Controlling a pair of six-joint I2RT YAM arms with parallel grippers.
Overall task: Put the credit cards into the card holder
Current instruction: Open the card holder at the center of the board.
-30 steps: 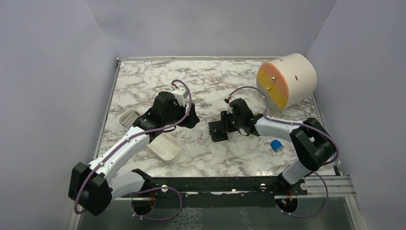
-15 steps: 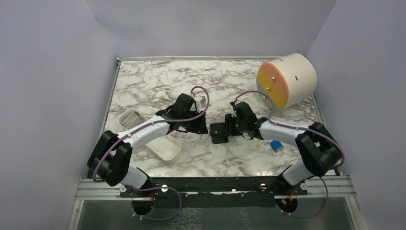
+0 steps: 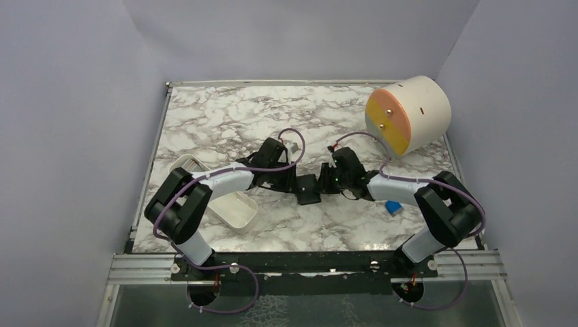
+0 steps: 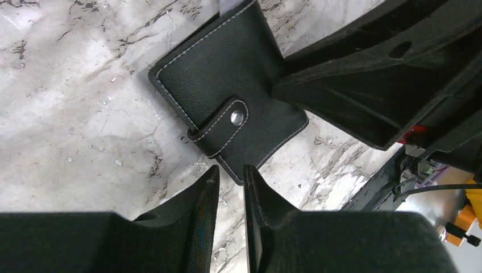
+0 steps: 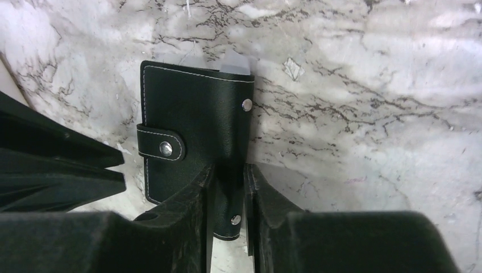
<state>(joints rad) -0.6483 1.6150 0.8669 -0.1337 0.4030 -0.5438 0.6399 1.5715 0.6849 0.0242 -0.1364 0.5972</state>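
I see the small black stitched-leather card holder (image 3: 308, 191) lying folded shut, its stud strap across the outer face, flat on the marble worktop (image 3: 218, 116) between my two arms. My right fingers (image 5: 196, 199) are clamped on its near edge, a strip of the leather running between them. My left fingers (image 4: 204, 196) sit just short of its corner, almost together, with that corner and marble showing through the thin slit.

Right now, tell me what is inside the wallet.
The wallet is folded shut. Only pale translucent edges poke out one end; its cover hides everything else.
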